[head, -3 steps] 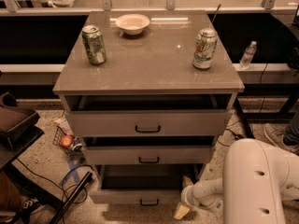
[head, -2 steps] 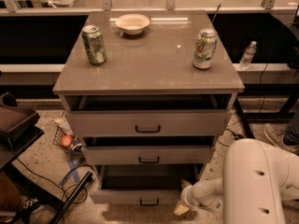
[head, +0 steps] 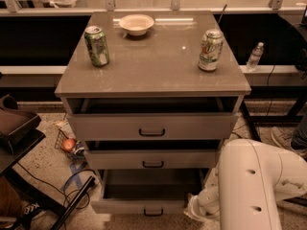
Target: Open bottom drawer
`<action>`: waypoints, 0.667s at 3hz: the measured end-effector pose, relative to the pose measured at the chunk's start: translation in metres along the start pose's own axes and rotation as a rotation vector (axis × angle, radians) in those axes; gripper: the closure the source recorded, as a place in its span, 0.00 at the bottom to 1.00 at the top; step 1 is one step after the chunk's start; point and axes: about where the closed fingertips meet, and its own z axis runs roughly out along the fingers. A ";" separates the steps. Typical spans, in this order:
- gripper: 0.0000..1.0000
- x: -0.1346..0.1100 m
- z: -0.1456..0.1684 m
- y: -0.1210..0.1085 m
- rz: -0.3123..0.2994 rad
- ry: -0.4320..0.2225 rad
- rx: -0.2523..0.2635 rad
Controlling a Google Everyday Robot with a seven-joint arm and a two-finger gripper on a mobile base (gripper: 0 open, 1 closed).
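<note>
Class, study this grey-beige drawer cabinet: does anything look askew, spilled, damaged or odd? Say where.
Nothing is spilled or damaged: the green can, the pale can and the white bowl stand upright. One oddity: all three drawers stand open, the pale grey-beige bottom drawer furthest, with the gripper by its right front corner.

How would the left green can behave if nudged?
The green can stands upright, tall and narrow, so it would probably tip, then roll. On the glossy cabinet top it may slide first. The claw sits low beside the bottom drawer, at its right corner.
</note>
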 end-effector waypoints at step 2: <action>1.00 -0.001 -0.005 0.000 0.001 0.001 -0.001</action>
